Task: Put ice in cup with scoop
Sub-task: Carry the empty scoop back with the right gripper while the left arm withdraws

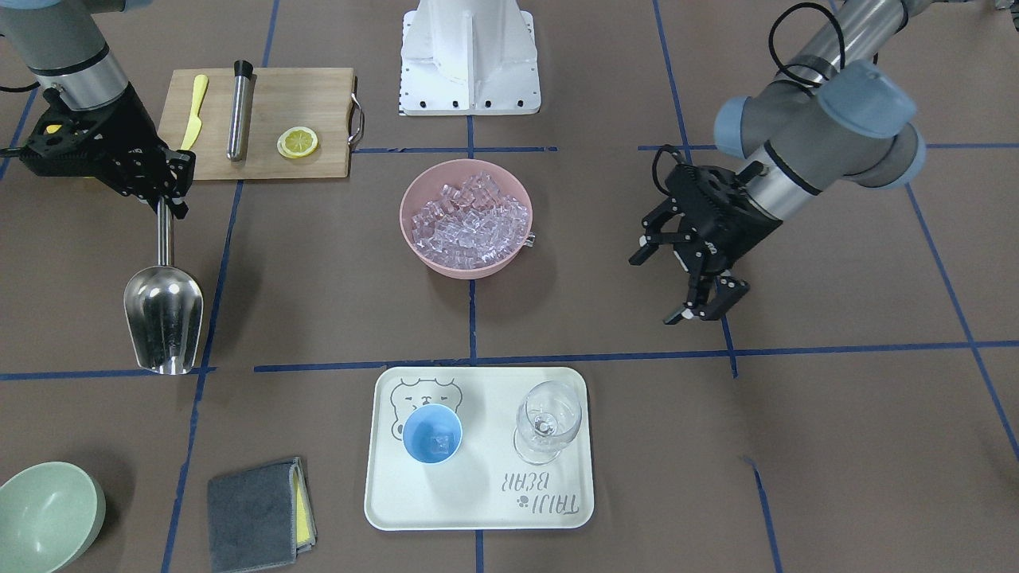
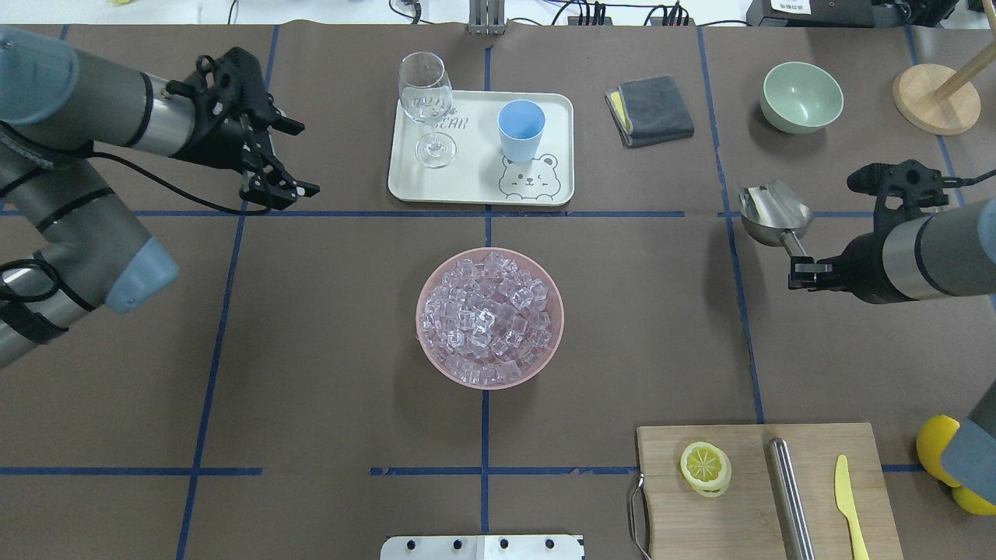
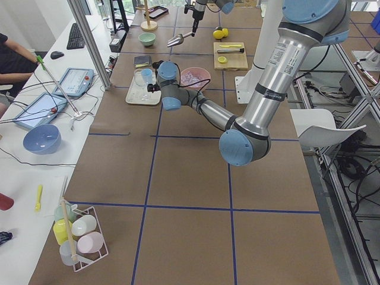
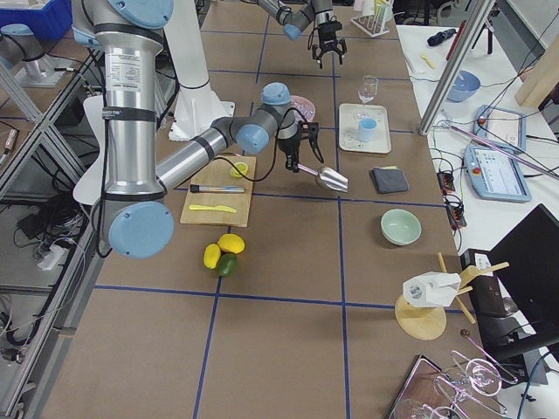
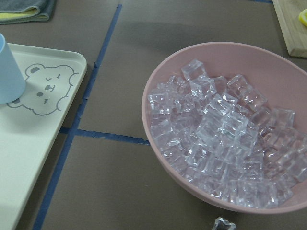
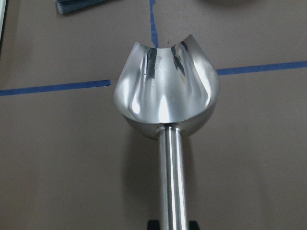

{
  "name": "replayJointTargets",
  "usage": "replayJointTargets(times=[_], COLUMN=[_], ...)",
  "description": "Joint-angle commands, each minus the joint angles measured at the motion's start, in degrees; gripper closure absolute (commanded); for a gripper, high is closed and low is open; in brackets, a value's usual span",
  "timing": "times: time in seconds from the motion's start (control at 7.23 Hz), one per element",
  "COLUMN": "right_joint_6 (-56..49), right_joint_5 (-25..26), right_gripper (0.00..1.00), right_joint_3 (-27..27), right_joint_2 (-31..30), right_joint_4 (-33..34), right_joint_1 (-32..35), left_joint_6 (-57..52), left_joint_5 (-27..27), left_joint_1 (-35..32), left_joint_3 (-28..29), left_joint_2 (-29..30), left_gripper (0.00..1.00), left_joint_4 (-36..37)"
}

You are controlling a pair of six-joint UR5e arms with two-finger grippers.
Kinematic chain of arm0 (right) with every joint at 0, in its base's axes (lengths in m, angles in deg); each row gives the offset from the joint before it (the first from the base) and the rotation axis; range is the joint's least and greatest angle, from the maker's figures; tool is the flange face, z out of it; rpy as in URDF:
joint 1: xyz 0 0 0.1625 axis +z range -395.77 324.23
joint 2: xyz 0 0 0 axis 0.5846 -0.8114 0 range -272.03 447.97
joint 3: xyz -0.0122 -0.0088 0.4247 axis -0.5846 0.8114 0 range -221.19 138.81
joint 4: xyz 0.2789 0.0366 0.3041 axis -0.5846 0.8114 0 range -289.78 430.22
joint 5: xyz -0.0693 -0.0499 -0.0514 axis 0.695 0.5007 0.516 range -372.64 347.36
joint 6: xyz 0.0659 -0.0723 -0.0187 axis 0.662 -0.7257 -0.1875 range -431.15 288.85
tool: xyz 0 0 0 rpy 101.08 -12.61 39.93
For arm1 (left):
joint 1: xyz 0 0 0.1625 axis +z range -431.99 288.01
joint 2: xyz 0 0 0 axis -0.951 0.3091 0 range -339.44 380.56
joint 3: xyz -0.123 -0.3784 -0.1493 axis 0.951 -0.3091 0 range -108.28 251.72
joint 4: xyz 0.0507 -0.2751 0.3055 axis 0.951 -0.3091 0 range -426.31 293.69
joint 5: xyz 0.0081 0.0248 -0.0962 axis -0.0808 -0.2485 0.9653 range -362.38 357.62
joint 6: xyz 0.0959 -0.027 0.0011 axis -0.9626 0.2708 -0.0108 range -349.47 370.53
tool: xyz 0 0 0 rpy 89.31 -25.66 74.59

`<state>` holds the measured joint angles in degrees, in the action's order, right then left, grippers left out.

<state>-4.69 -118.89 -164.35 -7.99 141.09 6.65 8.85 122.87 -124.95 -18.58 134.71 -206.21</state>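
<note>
The ice (image 2: 489,317) is a heap of clear cubes in a pink bowl (image 2: 428,354) at mid-table; it also shows in the left wrist view (image 5: 225,139). The light-blue cup (image 2: 520,130) stands on a white tray (image 2: 475,190), and the front view shows a cube inside the cup (image 1: 431,433). My right gripper (image 2: 803,271) is shut on the handle of the steel scoop (image 2: 770,211), held above the table to the right of the bowl. The scoop's trough (image 6: 165,91) is empty. My left gripper (image 2: 303,155) is open and empty, left of the tray.
A wine glass (image 2: 426,101) stands on the tray beside the cup. A loose cube (image 5: 224,224) lies by the bowl. A cutting board (image 2: 766,490) carries a lemon piece, steel rod and yellow knife. A grey cloth (image 2: 652,109) and green bowl (image 2: 802,96) lie at the far right.
</note>
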Motion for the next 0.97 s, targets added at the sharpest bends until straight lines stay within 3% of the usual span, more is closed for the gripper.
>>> replayJointTargets(times=[0.0, 0.14, 0.41, 0.55, 0.69, 0.83], right_joint_6=[3.8, 5.1, 7.8, 10.8, 13.2, 13.9], right_joint_5=[8.8, 11.6, 20.4, 23.8, 29.1, 30.1], right_gripper=[1.00, 1.00, 1.00, 1.00, 1.00, 1.00], right_joint_3=[-0.2, -0.2, 0.0, 0.3, 1.3, 1.6], right_joint_2=[-7.1, -9.3, -13.6, -13.6, -13.7, -13.7], right_joint_4=[-9.1, -12.6, -17.4, -17.4, -17.5, -17.6], right_joint_1=[-5.9, -8.4, -14.8, -18.4, -22.3, -23.6], left_joint_6=[0.6, 0.2, 0.2, 0.1, 0.1, 0.1], left_joint_5=[6.2, 5.9, 1.8, -2.8, -2.7, -2.9], left_joint_1=[-6.3, -7.9, -9.8, -10.5, -12.1, -13.3], left_joint_3=[0.0, 0.0, -3.2, -5.7, -5.7, -5.2], left_joint_2=[-4.0, -4.4, -1.7, -1.2, -1.9, -2.5], left_gripper=[0.00, 0.00, 0.00, 0.00, 0.00, 0.00], left_joint_4=[2.2, 8.3, 33.3, 38.0, 38.7, 45.3])
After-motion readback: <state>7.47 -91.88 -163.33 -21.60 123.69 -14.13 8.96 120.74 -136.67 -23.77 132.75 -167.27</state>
